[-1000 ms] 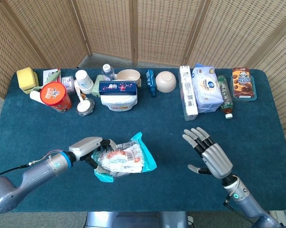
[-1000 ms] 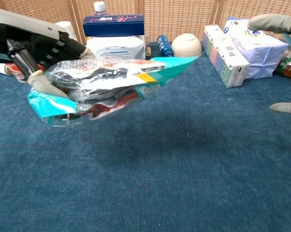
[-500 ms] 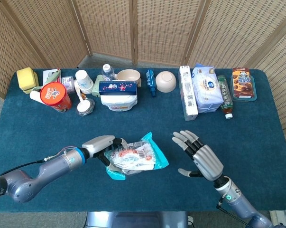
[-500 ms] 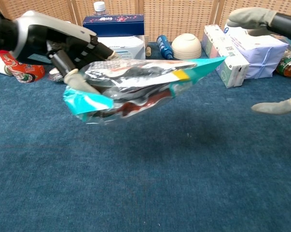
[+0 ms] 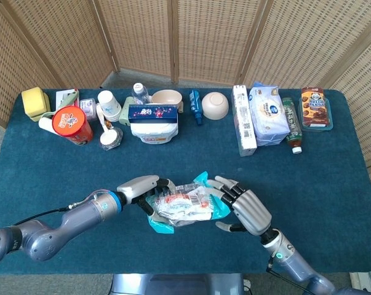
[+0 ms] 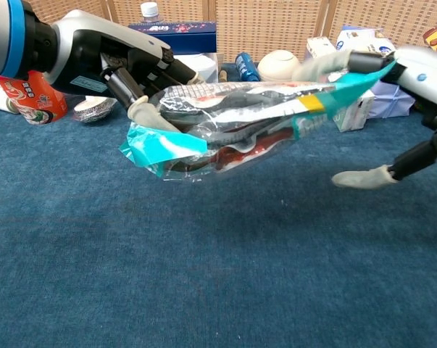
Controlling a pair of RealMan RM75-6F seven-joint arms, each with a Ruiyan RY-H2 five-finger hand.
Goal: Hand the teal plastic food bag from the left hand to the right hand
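The teal plastic food bag (image 5: pixel 186 206) (image 6: pixel 232 127), clear in the middle with red and white contents, hangs above the table near its front centre. My left hand (image 5: pixel 142 186) (image 6: pixel 106 58) grips its left end with fingers curled round it. My right hand (image 5: pixel 247 209) (image 6: pixel 417 72) has come up at the bag's right end. Its fingers (image 6: pixel 327 64) are spread and lie over the teal edge. Its thumb (image 6: pixel 359 177) hangs below, apart from the bag, so it holds nothing.
Along the back of the blue-covered table (image 5: pixel 333 172) stand an orange can (image 5: pixel 72 125), a white tub (image 5: pixel 153 129) under a dark blue box, a bowl (image 5: pixel 215 104), a long white box (image 5: pixel 243 120), a tissue pack (image 5: pixel 268 114), a bottle (image 5: pixel 291 126) and a cookie box (image 5: pixel 314 107).
My left hand carried the bag to the right. My right hand moved left and now reaches over the bag's right end.
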